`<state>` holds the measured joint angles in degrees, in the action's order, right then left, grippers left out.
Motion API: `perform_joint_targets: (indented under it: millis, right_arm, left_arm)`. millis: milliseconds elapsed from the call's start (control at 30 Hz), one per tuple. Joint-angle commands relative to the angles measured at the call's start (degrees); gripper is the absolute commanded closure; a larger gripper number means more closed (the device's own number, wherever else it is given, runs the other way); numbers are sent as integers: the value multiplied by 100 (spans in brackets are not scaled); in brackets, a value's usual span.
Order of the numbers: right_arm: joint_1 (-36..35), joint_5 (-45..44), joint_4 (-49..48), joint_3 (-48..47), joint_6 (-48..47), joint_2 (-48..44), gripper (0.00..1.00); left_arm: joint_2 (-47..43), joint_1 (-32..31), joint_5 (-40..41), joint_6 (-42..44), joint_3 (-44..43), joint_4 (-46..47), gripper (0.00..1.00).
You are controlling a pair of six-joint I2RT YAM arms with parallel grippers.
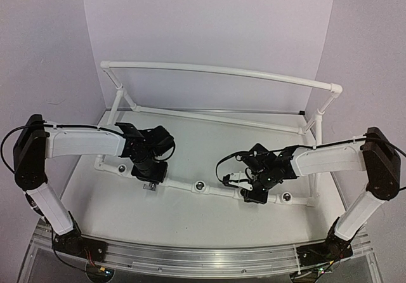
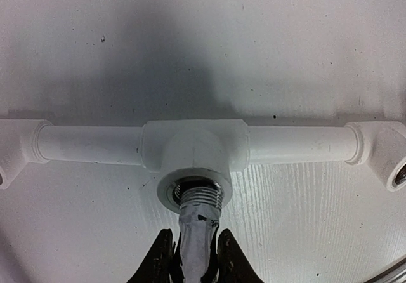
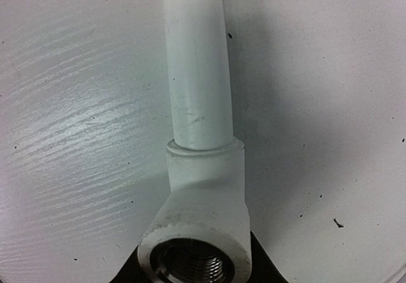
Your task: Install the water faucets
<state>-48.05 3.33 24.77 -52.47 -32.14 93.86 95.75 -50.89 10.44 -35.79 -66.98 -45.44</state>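
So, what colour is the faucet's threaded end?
Silvery grey; the faucet's threaded end shows best in the left wrist view.

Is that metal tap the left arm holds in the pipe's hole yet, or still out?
Partly in: the faucet has its threaded tip inside the socket rim, some threads showing; the left gripper holds it.

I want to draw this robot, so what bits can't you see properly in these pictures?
Left wrist view: the head of the small silvery-grey metal faucet, cut off by the bottom edge past the left gripper.
Right wrist view: the right gripper and its hold, mostly hidden behind the white pipe fitting.
Top view: the faucet is small, with only its silvery-grey end showing just in front of the left gripper.
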Motion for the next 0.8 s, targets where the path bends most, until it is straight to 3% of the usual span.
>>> perform_joint_targets:
  millis: [0, 767]
  right_arm:
    - [47, 416, -7, 70, 437, 69, 70]
    - [47, 559, 19, 137, 372, 5, 72]
  left_arm:
    - [106, 8, 169, 38, -365, -191, 100]
    - [513, 210, -52, 189, -840, -605, 100]
